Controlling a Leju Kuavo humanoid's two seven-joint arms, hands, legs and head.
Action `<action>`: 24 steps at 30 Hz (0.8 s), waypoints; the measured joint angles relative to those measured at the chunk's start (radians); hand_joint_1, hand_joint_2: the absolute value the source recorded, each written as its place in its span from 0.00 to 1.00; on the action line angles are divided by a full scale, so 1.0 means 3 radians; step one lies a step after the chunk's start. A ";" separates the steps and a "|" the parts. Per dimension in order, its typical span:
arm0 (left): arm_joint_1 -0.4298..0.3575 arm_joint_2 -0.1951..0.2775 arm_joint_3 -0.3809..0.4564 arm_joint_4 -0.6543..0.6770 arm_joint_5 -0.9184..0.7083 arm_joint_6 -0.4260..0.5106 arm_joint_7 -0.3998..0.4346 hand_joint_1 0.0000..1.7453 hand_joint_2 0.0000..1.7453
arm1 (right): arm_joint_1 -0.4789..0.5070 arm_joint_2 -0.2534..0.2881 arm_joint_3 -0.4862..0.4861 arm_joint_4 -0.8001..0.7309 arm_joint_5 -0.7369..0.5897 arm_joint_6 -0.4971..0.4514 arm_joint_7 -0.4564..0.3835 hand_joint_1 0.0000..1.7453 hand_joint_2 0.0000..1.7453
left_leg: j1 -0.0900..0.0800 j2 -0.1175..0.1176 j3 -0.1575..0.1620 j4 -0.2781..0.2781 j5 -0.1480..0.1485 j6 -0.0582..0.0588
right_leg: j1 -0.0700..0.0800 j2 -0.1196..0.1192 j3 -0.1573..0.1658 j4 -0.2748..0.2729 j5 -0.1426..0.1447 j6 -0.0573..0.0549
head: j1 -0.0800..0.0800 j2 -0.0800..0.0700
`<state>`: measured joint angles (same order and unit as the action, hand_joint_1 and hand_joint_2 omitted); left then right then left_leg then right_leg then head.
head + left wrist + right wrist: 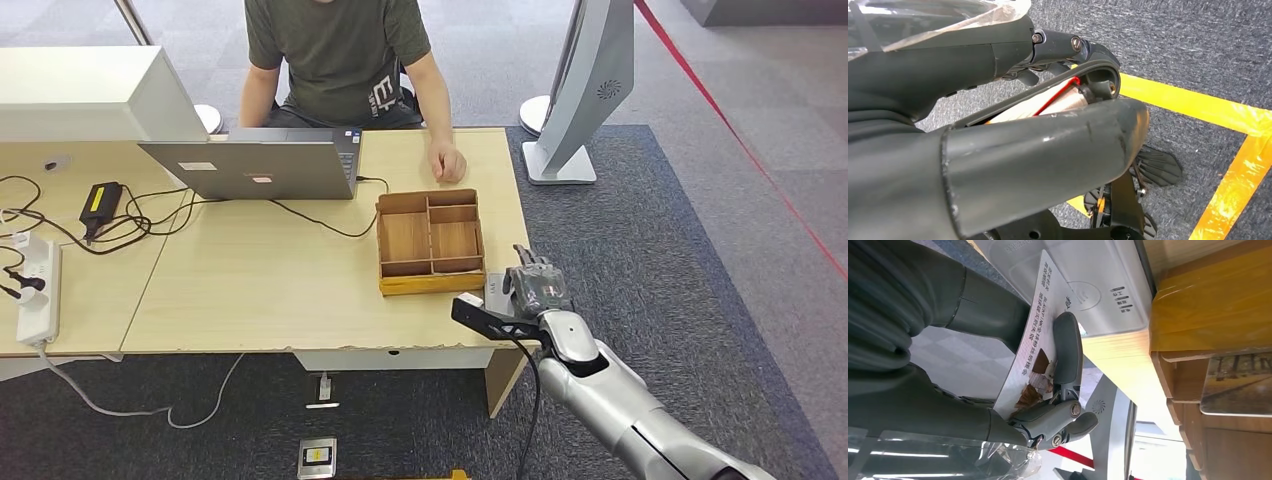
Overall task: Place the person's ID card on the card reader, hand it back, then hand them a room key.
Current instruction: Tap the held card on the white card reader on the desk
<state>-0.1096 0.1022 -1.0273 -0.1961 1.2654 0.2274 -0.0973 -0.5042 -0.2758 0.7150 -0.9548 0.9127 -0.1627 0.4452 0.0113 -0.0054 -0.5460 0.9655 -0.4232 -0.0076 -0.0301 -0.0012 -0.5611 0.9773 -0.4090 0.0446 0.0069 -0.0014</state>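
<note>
ID card [1034, 345] is being pinched in the right robot hand [538, 285] just above the card reader [1088, 287]; could get dropped skewed if tilted.

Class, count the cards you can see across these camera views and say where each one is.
2. A white printed card is held in the right hand near the white card reader; a picture card sits in the wooden tray. Others may be hidden.
</note>
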 joint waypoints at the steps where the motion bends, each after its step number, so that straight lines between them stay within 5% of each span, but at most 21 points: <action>1: 0.0000 0.0000 0.0000 0.0000 0.0000 0.0000 0.0000 0.00 0.00 | 0.0001 0.0000 -0.0004 0.0000 0.0000 0.0001 0.0000 1.00 1.00 | 0.0000 0.0000 0.0000 0.0000 0.0000 0.0000 | 0.0000 0.0000 0.0000 0.0000 0.0000 0.0000 | 0.0000 0.0000; 13: 0.0002 0.0000 0.0000 0.0000 -0.0041 -0.0027 -0.0017 0.00 0.00 | 0.0079 -0.0002 -0.0049 -0.0395 0.0259 0.0143 0.0020 1.00 1.00 | 0.0000 0.0001 -0.0002 0.0000 0.0001 -0.0001 | 0.0000 0.0000 -0.0002 0.0002 0.0003 -0.0003 | 0.0000 0.0000; 24: 0.0001 0.0000 -0.0002 0.0000 -0.0108 -0.0039 -0.0024 0.00 0.00 | -0.0171 -0.0110 -0.0111 -0.1142 0.0353 0.0329 0.0080 1.00 1.00 | 0.0000 0.0002 -0.0004 0.0000 0.0001 -0.0001 | 0.0000 0.0000 -0.0004 0.0001 0.0003 -0.0003 | 0.0000 0.0000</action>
<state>-0.1092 0.1022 -1.0279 -0.1961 1.2328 0.2155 -0.1045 -0.5555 -0.3088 0.6816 -1.2976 1.0185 -0.0641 0.4691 0.0113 -0.0049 -0.5472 0.9655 -0.4229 -0.0080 -0.0302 -0.0011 -0.5623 0.9777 -0.4079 0.0436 0.0069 -0.0013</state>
